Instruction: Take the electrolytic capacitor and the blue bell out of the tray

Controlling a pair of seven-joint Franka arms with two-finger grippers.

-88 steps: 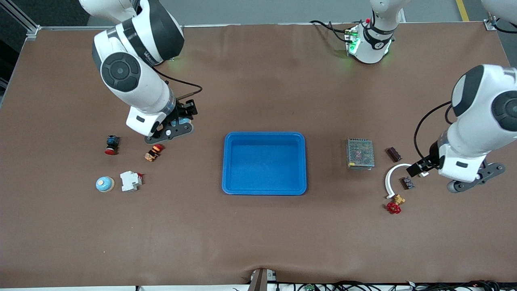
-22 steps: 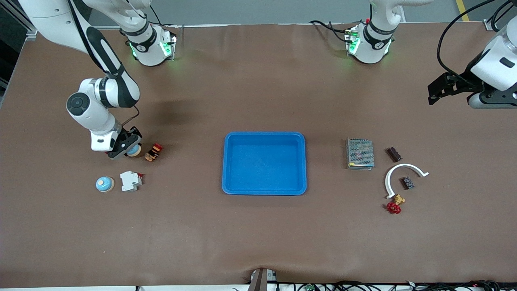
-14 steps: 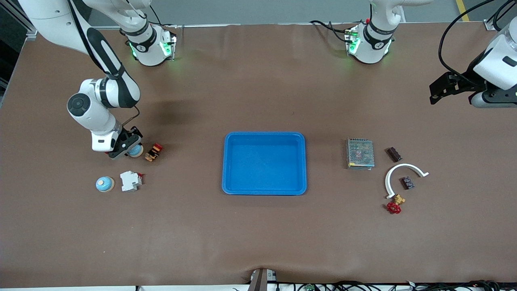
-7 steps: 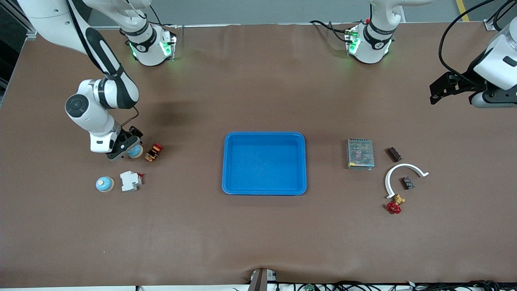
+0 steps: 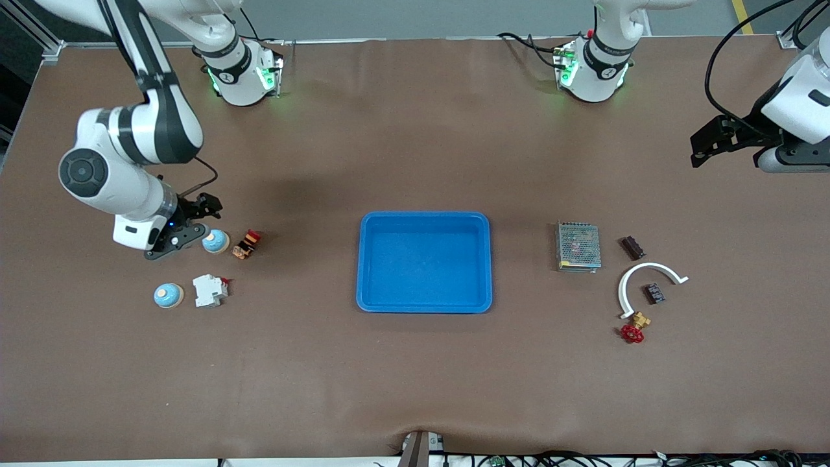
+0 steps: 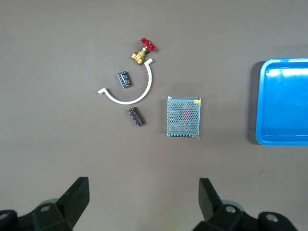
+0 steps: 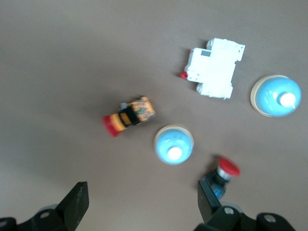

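Presently your tray (image 5: 424,262), bright blue smooth plastic with rounded corners and a raised rim, lies bare mid-table, both task items evidently out. One blue bell (image 5: 215,242), a glossy dome on a pale base, sits on the table toward the right arm's end, touching nothing, with the right gripper (image 5: 183,221) just beside it, jaws spread and empty. Well apart, the left gripper (image 5: 707,141) waits open above the left arm's end.

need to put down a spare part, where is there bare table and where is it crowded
Bare: the tray floor, and the table strip between tray and mesh box. Crowded: around both bells and white breaker; also around the white arc.
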